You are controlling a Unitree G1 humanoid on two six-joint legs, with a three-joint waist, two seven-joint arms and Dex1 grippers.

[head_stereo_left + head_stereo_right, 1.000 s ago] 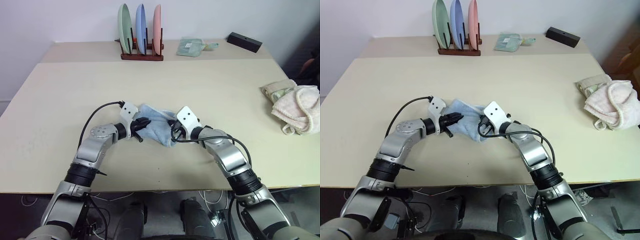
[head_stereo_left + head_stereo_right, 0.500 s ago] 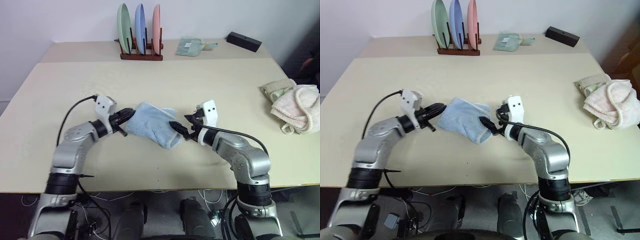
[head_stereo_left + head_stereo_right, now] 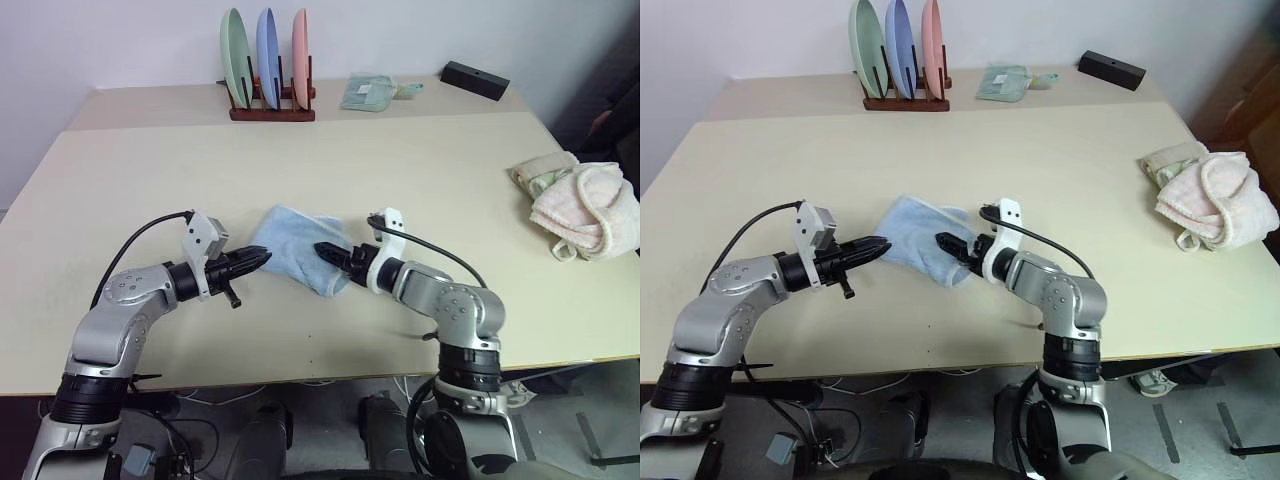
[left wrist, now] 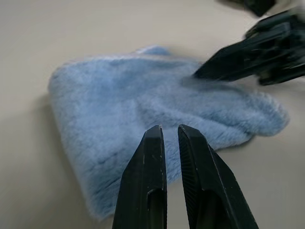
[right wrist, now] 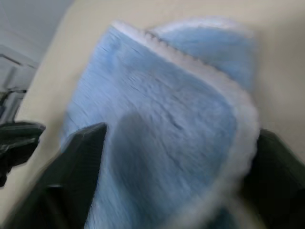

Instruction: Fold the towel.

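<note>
The light blue towel (image 3: 298,243) lies folded in a small, roughly rectangular bundle on the table, its whitish trim (image 5: 200,76) along one edge. My left gripper (image 3: 262,258) is shut and empty, its tips at the towel's left edge. In the left wrist view, the left gripper (image 4: 169,129) points over the near edge of the towel (image 4: 143,109). My right gripper (image 3: 328,252) is open at the towel's right end, lying low over the cloth. Its two fingers stand wide apart on either side of the towel (image 5: 162,138) in the right wrist view.
A wooden rack (image 3: 265,60) with three upright plates stands at the back of the table (image 3: 450,170). Beside it lie a mint-green cloth (image 3: 368,92) and a black box (image 3: 475,78). A pile of cream and pink towels (image 3: 580,200) sits at the right edge.
My right gripper has let go of the towel, rolled over and now stands open at its right end. The left gripper has drawn back to the left. The towel now lies flatter.
</note>
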